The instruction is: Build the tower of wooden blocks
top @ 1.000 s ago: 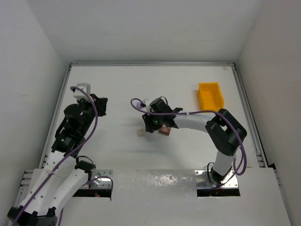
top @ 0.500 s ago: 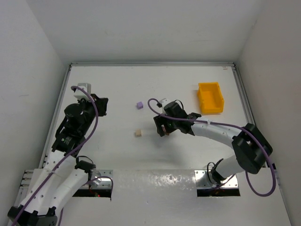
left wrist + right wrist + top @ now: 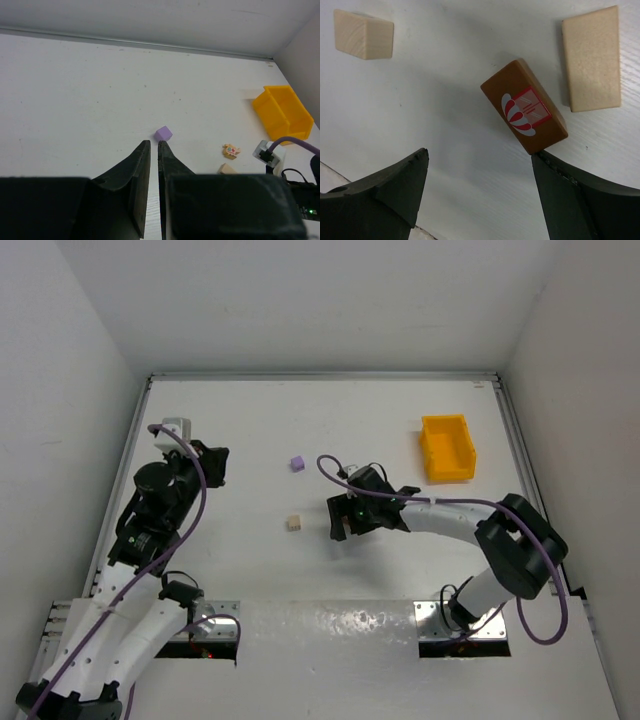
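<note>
In the right wrist view a dark brown oblong block (image 3: 524,106) with a red and white print lies flat on the table. A light tan oblong block (image 3: 591,57) lies just beside it, and a tan cube (image 3: 364,34) lies apart at the upper left. My right gripper (image 3: 479,152) is open and empty, just above the table with its right fingertip at the brown block's corner. In the top view the right gripper (image 3: 345,518) is right of a tan block (image 3: 293,523). My left gripper (image 3: 210,465) is shut and empty at the left, away from the blocks.
A yellow bin (image 3: 447,448) stands at the back right and also shows in the left wrist view (image 3: 282,112). A small purple cube (image 3: 296,463) lies mid-table, just past the left fingertips (image 3: 163,133). A small printed tan piece (image 3: 231,150) lies to the right of it.
My right gripper has moved right and toward the near edge, uncovering the purple cube. The tan block and the left arm have not moved.
</note>
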`<state>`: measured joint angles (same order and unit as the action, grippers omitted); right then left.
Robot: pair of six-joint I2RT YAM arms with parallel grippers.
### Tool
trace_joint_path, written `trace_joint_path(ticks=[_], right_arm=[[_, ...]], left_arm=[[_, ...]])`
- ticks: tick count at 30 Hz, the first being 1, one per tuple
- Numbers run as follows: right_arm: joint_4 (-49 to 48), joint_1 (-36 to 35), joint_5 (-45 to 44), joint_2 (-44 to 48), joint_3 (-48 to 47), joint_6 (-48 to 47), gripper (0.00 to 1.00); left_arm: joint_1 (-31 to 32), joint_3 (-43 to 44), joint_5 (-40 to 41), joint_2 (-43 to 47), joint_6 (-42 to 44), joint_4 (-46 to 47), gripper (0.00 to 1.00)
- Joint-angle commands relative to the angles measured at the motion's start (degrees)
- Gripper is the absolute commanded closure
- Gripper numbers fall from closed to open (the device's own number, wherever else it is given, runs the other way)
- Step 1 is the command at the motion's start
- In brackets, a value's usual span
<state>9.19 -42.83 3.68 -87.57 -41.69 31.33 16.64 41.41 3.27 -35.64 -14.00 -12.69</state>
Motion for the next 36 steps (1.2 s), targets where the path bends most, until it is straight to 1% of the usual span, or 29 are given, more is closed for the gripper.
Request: trace_joint_path(ticks=[1, 3, 9, 13, 16, 20, 24, 28, 30, 31, 32, 33, 34, 35, 36], right_arm=[[-3.12, 0.46, 1.86, -1.9, -1.99, 1.02, 0.18], [-3.65, 0.47, -0.16, -2.77, -2.51, -0.3, 0.18], [-0.4, 0.55, -5.52, -6.47, -7.44, -3.55, 0.18], [-0.75, 0.55, -5.0, -8.4, -9.54, -4.52, 0.18], [0.12, 0.55, -6.76, -10.16, -11.39, -6.19, 0.18], [0.21, 0.55, -5.62, -11.92, -12.71, -6.81, 0.18], [2.49, 0.55, -7.63, -9.03, -13.33, -8.3, 0.18], [5.83, 0.64, -7.11, -4.9, -14.29, -10.23, 0.17], [5.84, 1.16, -7.54, -2.79, -13.77, -10.94, 0.17], [5.14, 1.69, -8.07, -1.82, -13.07, -10.94, 0.19], [4.44, 2.48, -8.51, -0.94, -11.32, -10.68, 0.25], [3.56, 5.01, -8.34, 0.46, -10.52, -10.33, 0.36], [3.12, 6.69, -6.51, 0.99, -9.73, -9.89, 0.67], [2.42, 8.27, -4.76, 1.26, -8.07, -9.45, 0.78], [1.54, 10.81, -3.95, 1.44, -7.53, -9.36, 0.86]], left_arm=[[-0.74, 0.52, -0.72, 0.92, -0.5, 2.32, 0.9], [-0.74, 0.43, -0.98, 0.92, -0.59, 2.4, 0.9], [-0.38, 0.43, -0.98, 1.18, -0.5, 2.4, 0.9], [-0.38, 0.43, -0.72, 1.36, -0.5, 2.4, 0.9], [-0.38, 0.43, -1.07, 1.01, -0.59, 2.49, 0.9], [-0.3, 0.52, -1.6, 0.13, -0.59, 2.84, 0.9], [-0.21, 0.6, -1.6, -0.13, -0.59, 2.93, 0.9], [-0.21, 0.69, -1.16, -0.31, -0.5, 2.93, 0.9], [-0.3, 0.78, -1.16, -0.57, -0.59, 2.93, 0.89], [-0.21, 0.78, -1.16, -0.66, -0.59, 2.93, 0.9], [-0.21, 0.78, -1.25, -0.75, -0.59, 3.02, 0.89], [-0.21, 0.78, -1.25, -1.01, -0.59, 3.02, 0.89], [-0.21, 0.78, -1.33, -1.1, -0.59, 3.02, 0.89], [-0.21, 0.78, -1.42, -1.19, -0.59, 3.02, 0.89], [-0.12, 0.78, -1.6, -1.36, -0.59, 3.02, 0.89]])
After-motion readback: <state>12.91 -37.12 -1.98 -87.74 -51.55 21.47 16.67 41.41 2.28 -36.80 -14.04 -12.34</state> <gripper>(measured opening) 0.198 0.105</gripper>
